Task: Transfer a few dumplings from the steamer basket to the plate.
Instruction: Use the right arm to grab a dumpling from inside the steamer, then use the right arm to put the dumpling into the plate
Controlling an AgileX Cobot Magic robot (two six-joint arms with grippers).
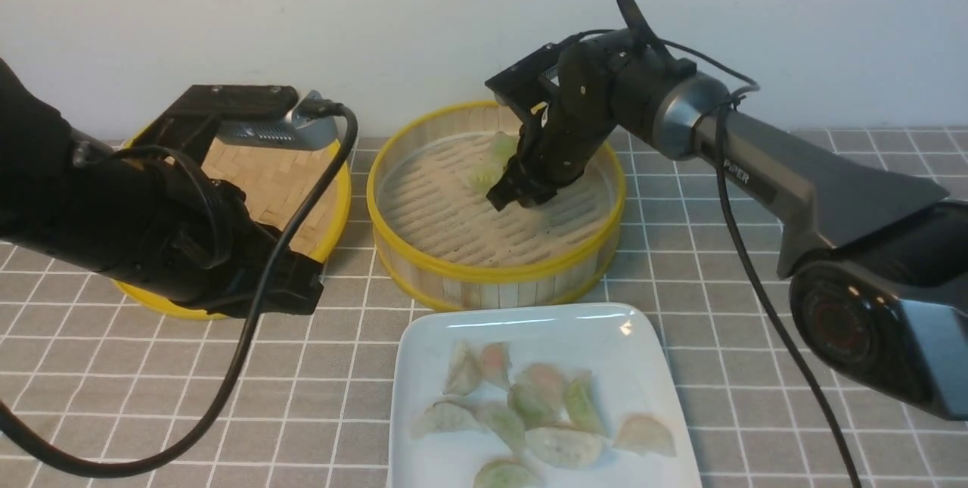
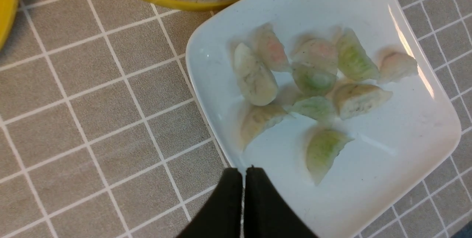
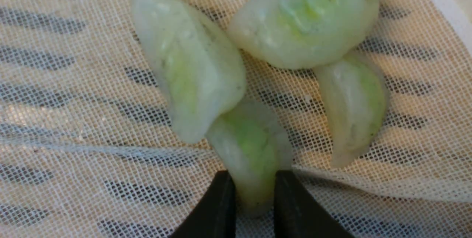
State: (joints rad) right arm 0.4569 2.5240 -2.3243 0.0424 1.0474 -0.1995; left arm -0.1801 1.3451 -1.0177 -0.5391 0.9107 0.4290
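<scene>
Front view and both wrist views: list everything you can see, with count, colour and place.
plate dumplings: about ten, pale green, whitish and pink-tinged, clustered on the plate.
loose basket dumplings: three, pale green, on the liner.
held dumpling: one, pale green, in the basket between the right gripper's fingers.
steamer basket: one, bamboo with yellow rims, behind the plate.
liner: one, pale mesh, on the basket floor.
plate: one, white, nearest the robot.
lid: one, woven bamboo with yellow rim, left of the basket.
tablecloth: one, grey with white grid, under everything.
left gripper: one, black, shut and empty, left of the plate.
right gripper: one, black, shut on the held dumpling.
</scene>
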